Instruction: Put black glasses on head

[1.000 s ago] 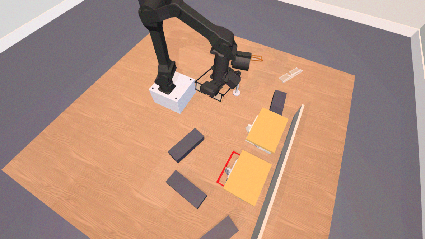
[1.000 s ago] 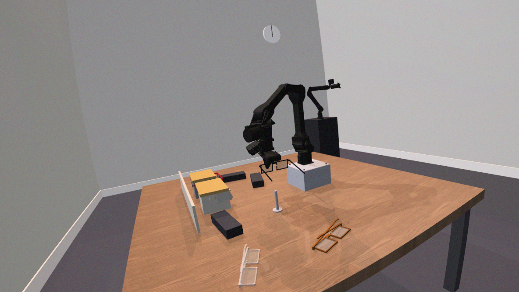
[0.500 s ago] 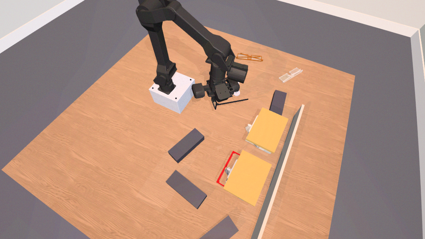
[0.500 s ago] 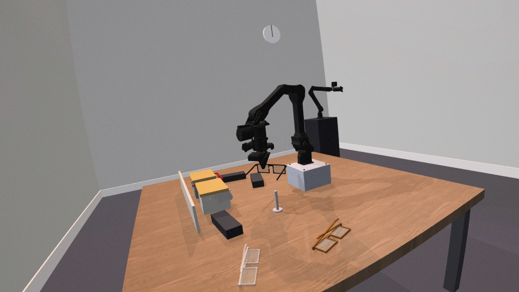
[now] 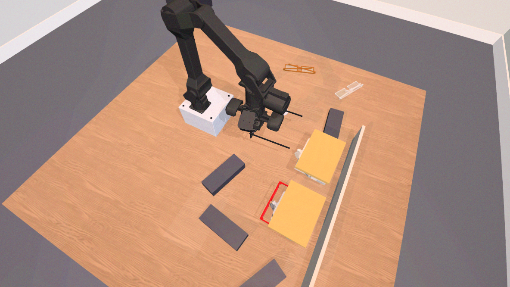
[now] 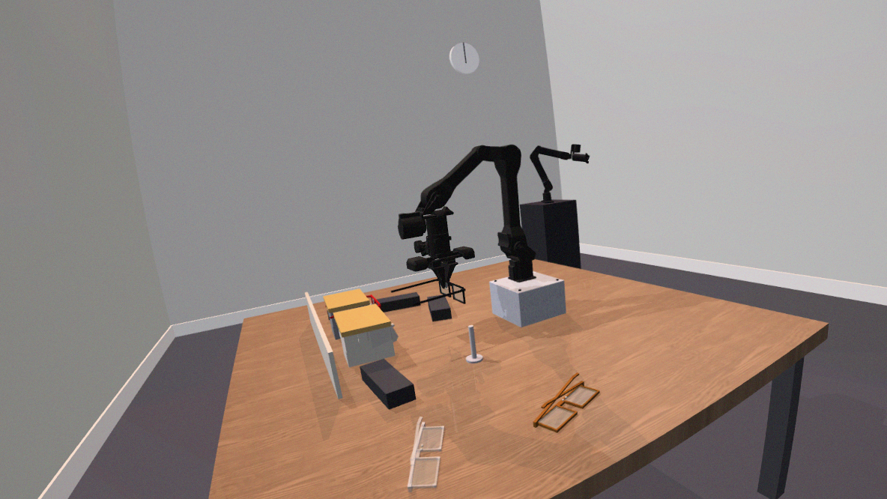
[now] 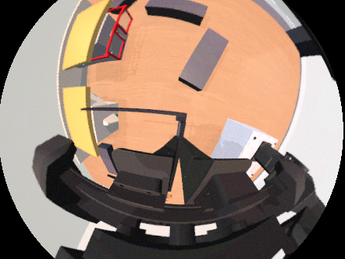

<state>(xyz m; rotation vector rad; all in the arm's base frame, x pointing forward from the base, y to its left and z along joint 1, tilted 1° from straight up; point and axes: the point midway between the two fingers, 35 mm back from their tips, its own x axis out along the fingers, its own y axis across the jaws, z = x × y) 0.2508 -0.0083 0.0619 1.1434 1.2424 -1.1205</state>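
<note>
The black parallel-jaw gripper gripped the thin-framed black rectangular glasses above the wooden table (temples pointing toward the yellow-topped display heads).

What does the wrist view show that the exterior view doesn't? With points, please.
Only the wrist view shows a sliver of green [image 7: 117, 115] on the front of one display head [image 6: 368, 347] [image 7: 102, 130].

Only the exterior view shows the wall clock [image 6: 464, 58], the clear glasses [image 6: 423, 473] and a table leg [image 6: 781, 422].

Both show that head, the red glasses [image 6: 374, 300] [image 7: 108, 54] at the other one, the white block [image 6: 521, 303] [image 7: 232, 136] under the arm, and the black glasses [image 6: 441, 292] [image 7: 133, 110] gripped by the hand [image 6: 443, 285] [image 7: 178, 138].
</note>
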